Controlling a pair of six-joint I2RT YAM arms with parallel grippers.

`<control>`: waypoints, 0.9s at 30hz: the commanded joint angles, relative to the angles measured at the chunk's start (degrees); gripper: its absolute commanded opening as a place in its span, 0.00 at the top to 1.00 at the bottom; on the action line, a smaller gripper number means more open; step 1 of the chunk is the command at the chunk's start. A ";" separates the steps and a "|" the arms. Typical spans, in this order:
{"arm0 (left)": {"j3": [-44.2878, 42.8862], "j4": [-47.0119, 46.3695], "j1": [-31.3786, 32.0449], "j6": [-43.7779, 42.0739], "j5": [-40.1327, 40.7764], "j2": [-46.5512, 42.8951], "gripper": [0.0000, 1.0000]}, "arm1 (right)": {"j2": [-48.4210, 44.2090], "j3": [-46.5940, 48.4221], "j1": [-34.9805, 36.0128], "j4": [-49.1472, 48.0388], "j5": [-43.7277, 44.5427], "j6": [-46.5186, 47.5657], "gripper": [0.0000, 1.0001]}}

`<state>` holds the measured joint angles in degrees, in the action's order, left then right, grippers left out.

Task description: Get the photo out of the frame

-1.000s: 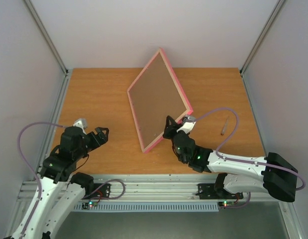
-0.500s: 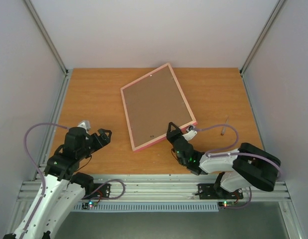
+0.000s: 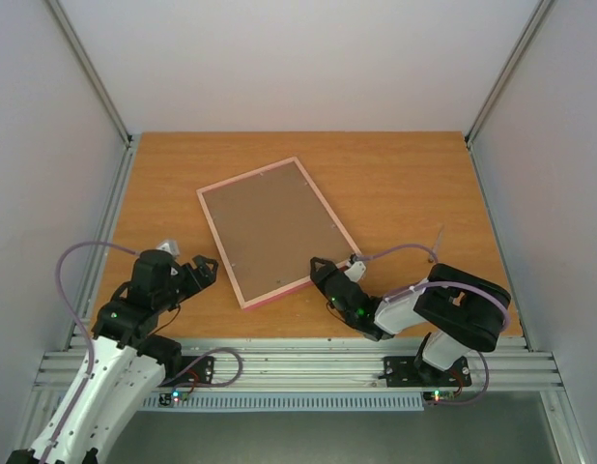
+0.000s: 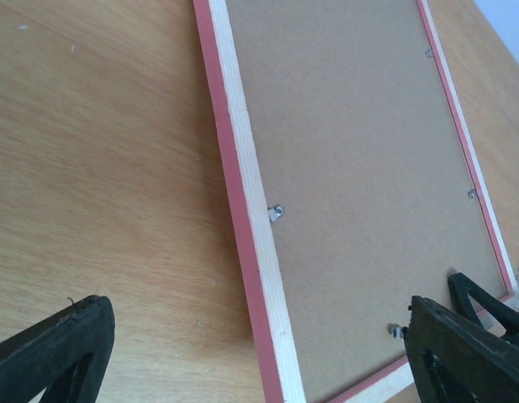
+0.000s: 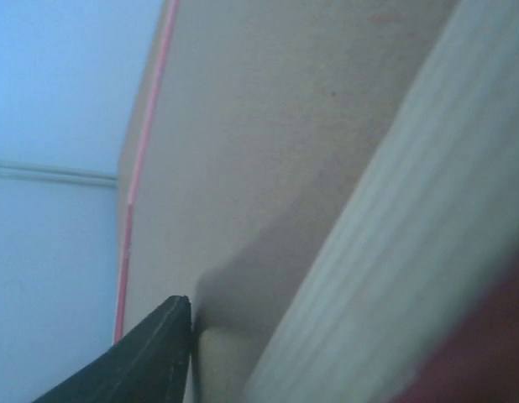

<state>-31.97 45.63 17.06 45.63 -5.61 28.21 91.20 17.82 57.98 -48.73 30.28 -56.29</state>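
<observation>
Right gripper [image 3: 324,280] touches the frame [image 3: 270,227] at its near corner, grip unclear; left gripper [image 3: 201,272] gapes, empty.

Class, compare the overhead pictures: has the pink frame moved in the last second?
Yes. The frame has dropped from tilted up to lying nearly flat, and shifted left, away from the table back edge.

I read the back of the frame [image 3: 277,232] as matt brown fibreboard, finely speckled, ringed by bare pale wood and a pink painted edge (satin rather than glossy). Small shiny metal clips [image 4: 277,212] sit along the frame's inner border. Around the frame, the table [image 3: 173,184] looks like smooth wood-grain laminate. The left gripper [image 4: 258,336] looks like matt black plastic.
</observation>
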 commanded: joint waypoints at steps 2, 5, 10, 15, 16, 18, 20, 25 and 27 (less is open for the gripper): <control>1.30 -1.28 -0.17 -0.51 0.16 1.06 0.05 | -3.47 1.12 0.40 9.74 -2.81 -1.72 0.51; 2.02 -1.31 -0.12 -0.63 0.85 1.72 0.05 | -7.59 2.57 0.42 21.03 -4.18 -1.89 0.40; 2.91 -2.24 -0.15 -0.82 1.18 3.07 0.05 | -14.24 3.72 0.44 35.38 -7.28 -1.95 0.24; 3.55 -3.60 -0.13 -1.03 1.04 5.21 0.04 | -19.38 4.61 0.28 47.47 -12.14 2.34 0.06; 3.57 -4.00 -0.16 -1.06 0.84 5.96 0.04 | -20.73 4.61 0.04 49.15 -13.23 4.02 0.04; 3.73 -5.25 -0.16 -1.27 0.63 7.41 0.03 | -22.66 5.04 -1.44 54.49 -16.24 7.54 0.01; 3.86 -6.82 -0.18 -1.41 0.64 9.14 0.03 | -24.48 6.31 -5.02 58.80 -20.37 13.08 0.02; 3.42 -11.27 -0.10 -2.18 0.25 14.99 0.02 | -29.49 13.47 -13.25 71.28 -23.13 31.41 0.02; 3.05 -13.16 -0.14 -2.59 0.10 17.97 0.02 | -29.73 17.79 -16.70 75.48 -23.56 38.45 0.01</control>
<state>-28.73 39.46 17.06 44.36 -5.17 42.04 63.46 27.92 46.11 15.03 9.43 -36.16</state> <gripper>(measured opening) 0.978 0.985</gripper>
